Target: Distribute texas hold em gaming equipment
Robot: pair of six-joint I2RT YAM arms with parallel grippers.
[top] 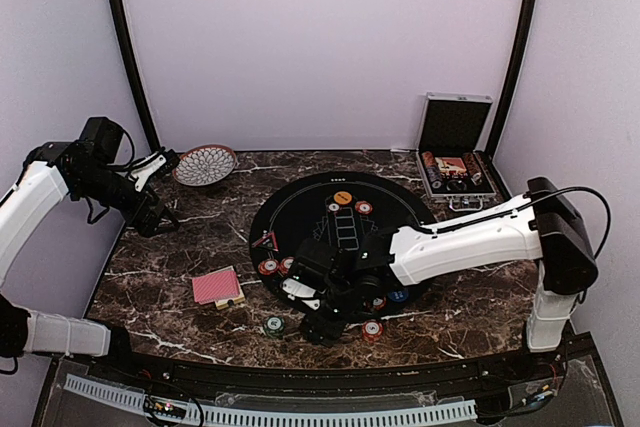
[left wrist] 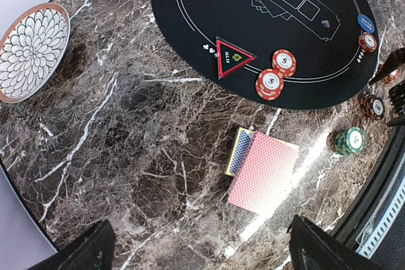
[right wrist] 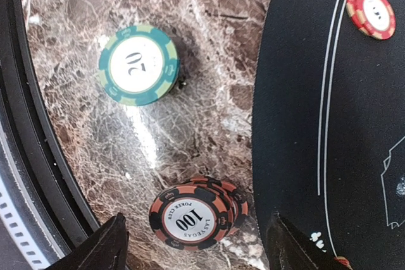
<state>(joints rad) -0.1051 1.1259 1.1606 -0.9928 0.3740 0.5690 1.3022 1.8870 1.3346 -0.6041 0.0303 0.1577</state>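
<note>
A small stack of orange-and-black poker chips marked 100 stands on the marble just off the black mat. My right gripper hangs over it, open, a finger on each side and a gap to both. A green stack marked 20 stands further off. In the top view the right gripper is at the mat's near edge, with the green stack to its left. Red-backed playing cards lie below my open, empty left gripper, which is raised at the far left.
Red chips and an all-in triangle lie on the mat's left side. A patterned bowl sits at the back left. The silver case stands open at the back right. Another red chip lies right of the right gripper.
</note>
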